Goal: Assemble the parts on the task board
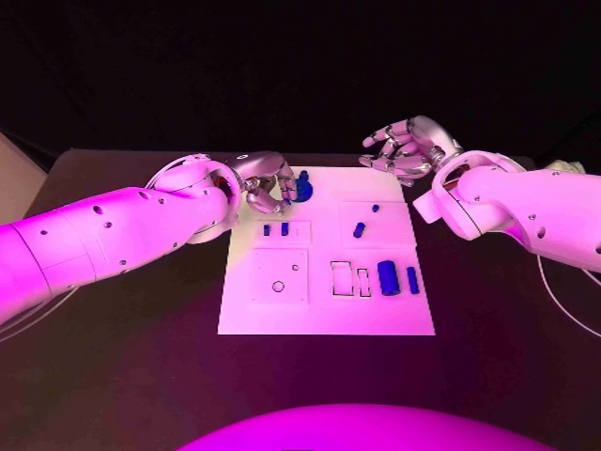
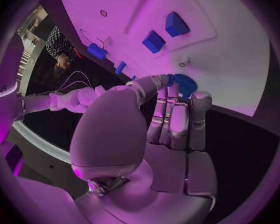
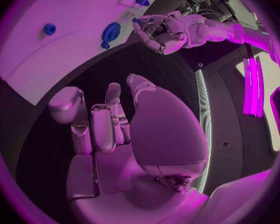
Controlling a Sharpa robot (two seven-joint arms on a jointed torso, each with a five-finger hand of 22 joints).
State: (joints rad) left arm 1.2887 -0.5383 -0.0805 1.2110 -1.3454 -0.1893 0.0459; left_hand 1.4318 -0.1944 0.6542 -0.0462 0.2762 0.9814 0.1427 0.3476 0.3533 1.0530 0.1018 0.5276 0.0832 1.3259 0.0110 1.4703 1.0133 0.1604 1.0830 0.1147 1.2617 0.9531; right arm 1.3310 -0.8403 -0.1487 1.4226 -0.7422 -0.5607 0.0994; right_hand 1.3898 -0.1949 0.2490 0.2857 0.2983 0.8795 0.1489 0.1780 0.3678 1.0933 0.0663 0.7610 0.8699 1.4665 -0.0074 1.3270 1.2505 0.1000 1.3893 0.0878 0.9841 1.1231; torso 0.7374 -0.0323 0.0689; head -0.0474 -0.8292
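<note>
Left hand (image 1: 263, 183) fingertips on small blue piece beside round blue part (image 1: 302, 187), upper-left of task board (image 1: 382, 315).
Near edge: blue block (image 1: 387, 277) & slim blue piece (image 1: 413, 278), lower right; mid: small blue pegs (image 1: 275, 228). Far: right hand (image 1: 409, 147) holds nothing, fingers spread but curled, above tabletop (image 1: 138, 366) past board's upper-right corner.

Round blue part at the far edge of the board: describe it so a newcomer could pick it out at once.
Start at the white task board mid-table and go to its far edge, on the robot's left side. There the left hand has a small blue piece at its fingertips, beside a round blue disc-like part. Its neighbours on the board are small blue pegs and blocks; it is the only wide, round piece.
</note>
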